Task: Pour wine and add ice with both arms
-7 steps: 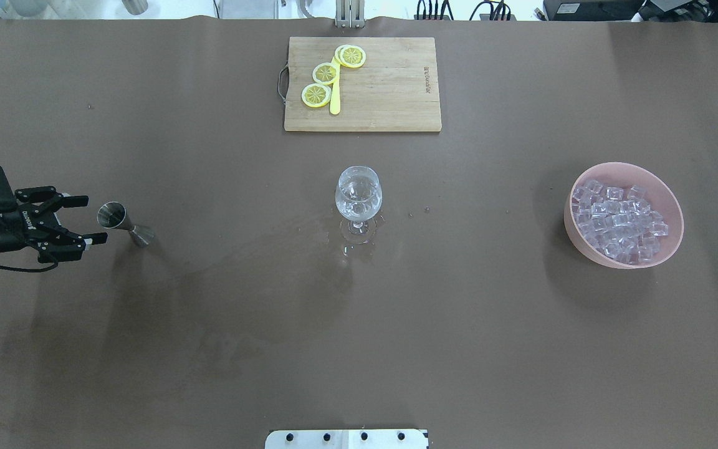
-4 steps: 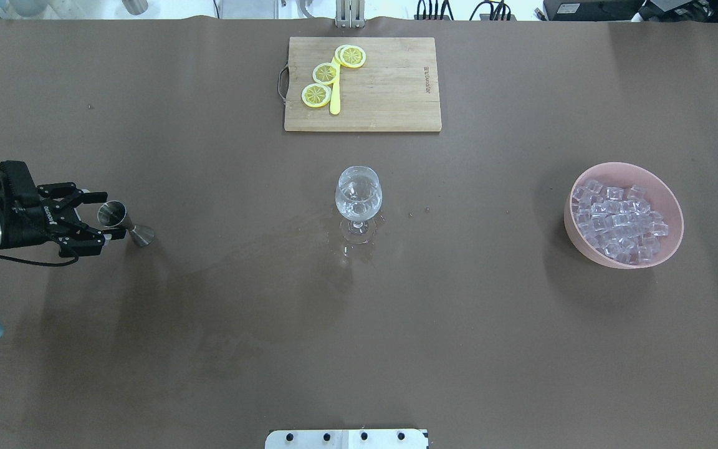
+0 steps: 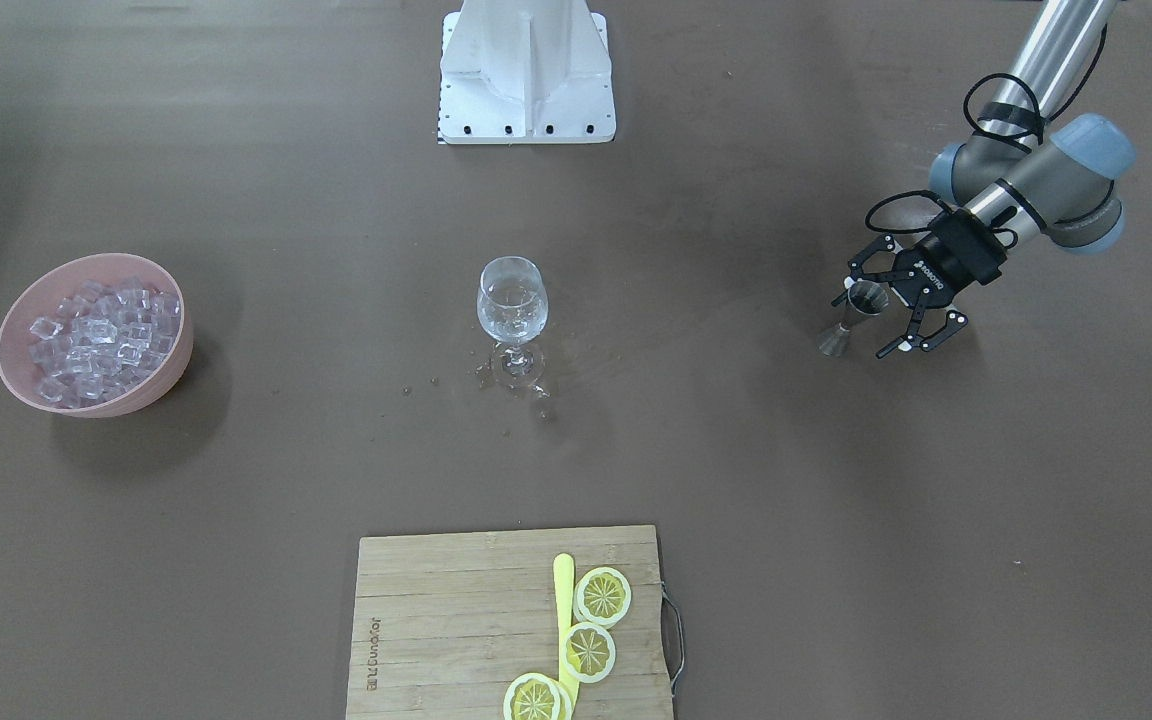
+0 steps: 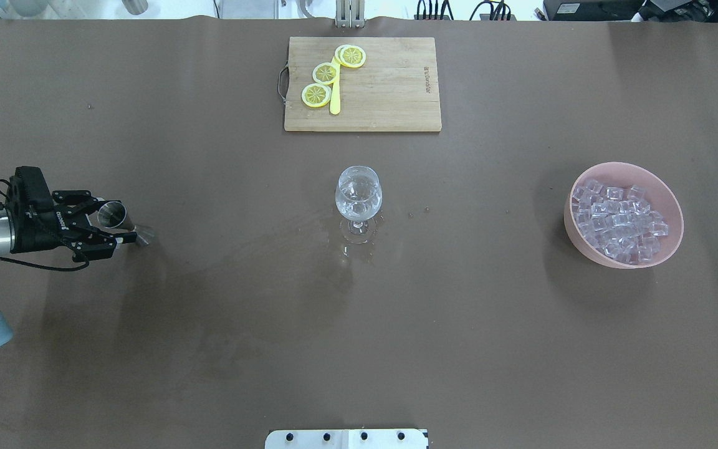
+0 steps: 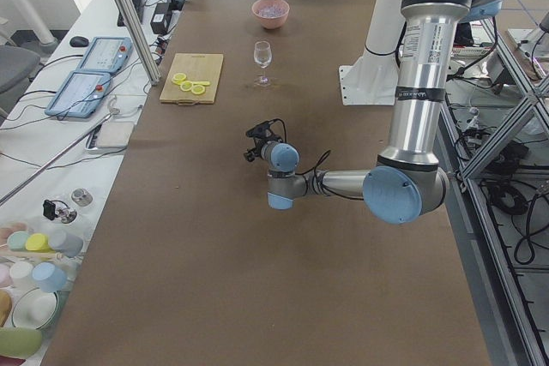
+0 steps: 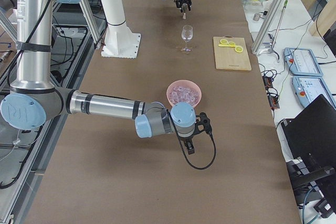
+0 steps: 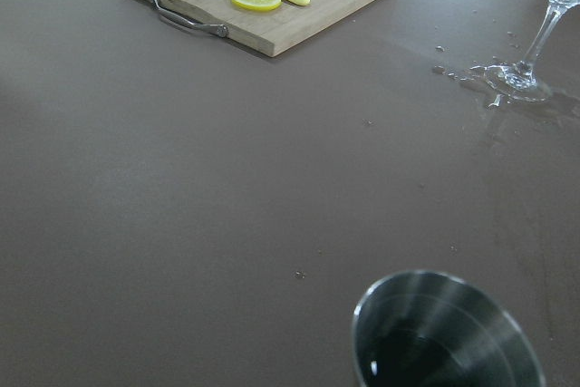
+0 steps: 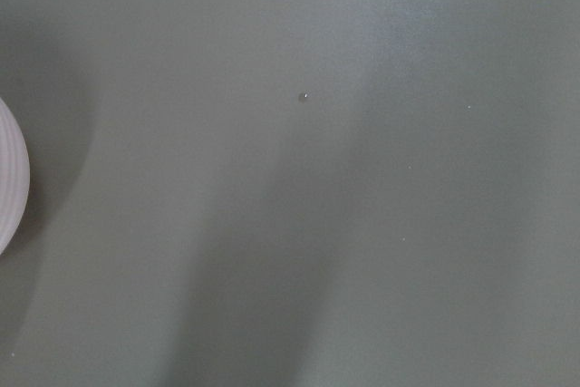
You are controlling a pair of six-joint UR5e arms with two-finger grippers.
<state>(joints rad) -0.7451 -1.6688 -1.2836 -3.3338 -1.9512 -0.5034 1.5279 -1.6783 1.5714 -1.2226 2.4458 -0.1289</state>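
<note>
A steel jigger [image 4: 113, 216] stands at the table's left side, at the right in the front view [image 3: 854, 314]. The left wrist view looks into its cup [image 7: 446, 337], close up; I cannot tell what it holds. My left gripper [image 4: 110, 222] is open, one finger on each side of the jigger, apart from it. A stemmed glass [image 4: 359, 194] with a little clear wine stands mid-table, droplets around its foot. A pink bowl [image 4: 574, 240] at the right holds many ice cubes [image 4: 617, 218]. My right gripper [image 6: 192, 138] shows in the exterior right view, beside the bowl; I cannot tell its state.
A wooden cutting board [image 4: 390, 87] with lemon slices [image 4: 316, 95] and a yellow knife lies at the far middle. The white pedestal [image 3: 526, 75] stands at the robot's edge. The right wrist view shows bare table and the bowl's edge [image 8: 9, 178].
My left gripper has moved right toward the jigger and now has its open fingers on both sides of it. The jigger, glass and bowl have not moved.
</note>
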